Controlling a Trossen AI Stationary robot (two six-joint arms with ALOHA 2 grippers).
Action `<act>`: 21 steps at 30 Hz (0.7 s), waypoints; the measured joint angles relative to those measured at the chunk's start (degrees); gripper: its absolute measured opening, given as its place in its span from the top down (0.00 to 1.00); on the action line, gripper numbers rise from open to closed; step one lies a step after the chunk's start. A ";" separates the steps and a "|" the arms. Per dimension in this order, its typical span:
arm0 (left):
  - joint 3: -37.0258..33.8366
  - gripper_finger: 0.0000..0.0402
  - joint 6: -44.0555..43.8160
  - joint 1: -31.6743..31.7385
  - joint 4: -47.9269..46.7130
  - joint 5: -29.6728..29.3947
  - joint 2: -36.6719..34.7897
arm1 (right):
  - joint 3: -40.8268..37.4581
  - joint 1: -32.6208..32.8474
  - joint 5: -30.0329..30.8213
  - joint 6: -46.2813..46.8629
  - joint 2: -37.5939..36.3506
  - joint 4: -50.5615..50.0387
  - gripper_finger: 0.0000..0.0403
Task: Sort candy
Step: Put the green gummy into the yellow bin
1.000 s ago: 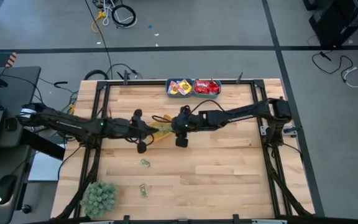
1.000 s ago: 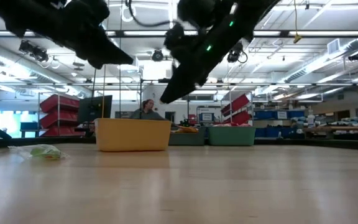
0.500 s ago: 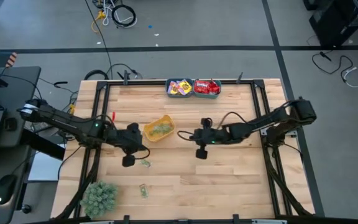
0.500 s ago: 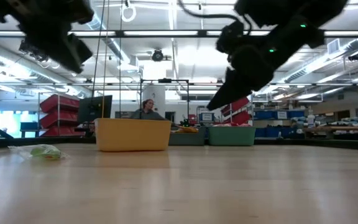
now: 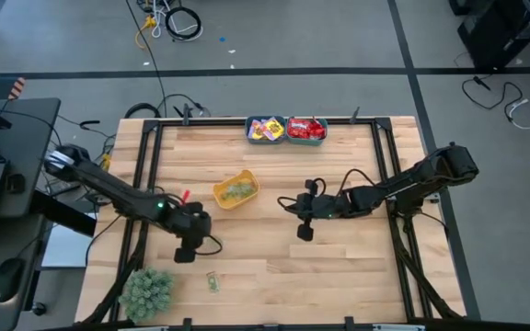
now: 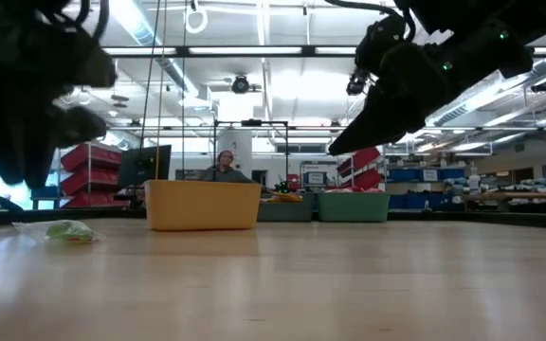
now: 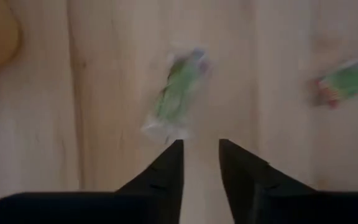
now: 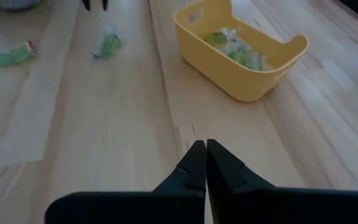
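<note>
left wrist view: left claw (image 7: 197, 152) parted above a green candy (image 7: 176, 96); right claw (image 8: 202, 152) clenched, empty.

2 green-wrapped candies (image 8: 107, 45) lie flat on bare wood at the frame's upper left in the right wrist view; more green pieces (image 8: 238, 50) fill the yellow bin at upper centre.

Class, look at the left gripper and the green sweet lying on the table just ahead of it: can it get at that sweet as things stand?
Probably yes. The left gripper hangs over the green sweet, fingers parted, with only bare table between them.
</note>
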 joint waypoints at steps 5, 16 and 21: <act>0.00 0.63 -0.23 -0.07 0.15 -2.45 5.99 | 0.00 0.41 0.04 -0.01 0.02 0.05 1.00; 0.12 0.54 -1.59 -0.01 4.72 -4.28 12.80 | 0.00 0.39 0.07 -0.10 0.02 0.08 1.00; 0.33 0.69 -1.63 -0.03 4.91 -4.93 14.37 | 0.00 0.39 0.08 -0.12 0.02 0.17 1.00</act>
